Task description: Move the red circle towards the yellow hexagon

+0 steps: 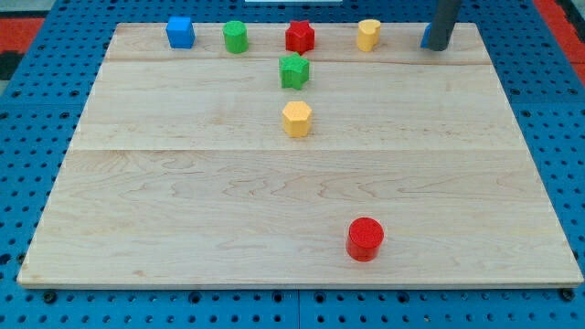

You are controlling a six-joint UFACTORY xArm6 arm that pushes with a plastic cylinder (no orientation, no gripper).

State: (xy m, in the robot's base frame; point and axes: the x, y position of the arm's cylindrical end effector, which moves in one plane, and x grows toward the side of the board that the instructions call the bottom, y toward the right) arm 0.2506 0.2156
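Observation:
The red circle (365, 238) lies near the view's bottom, right of centre. The yellow hexagon (297, 119) sits near the board's middle, up and to the left of the red circle. My tip (439, 47) is at the view's top right, far from both, resting against a blue block (426, 37) that it mostly hides.
Along the top edge stand a blue cube (180, 32), a green cylinder (236, 37), a red star (300, 37) and a yellow block (368, 35). A green star (294, 70) sits just above the yellow hexagon. The wooden board (183, 201) lies on a blue pegboard.

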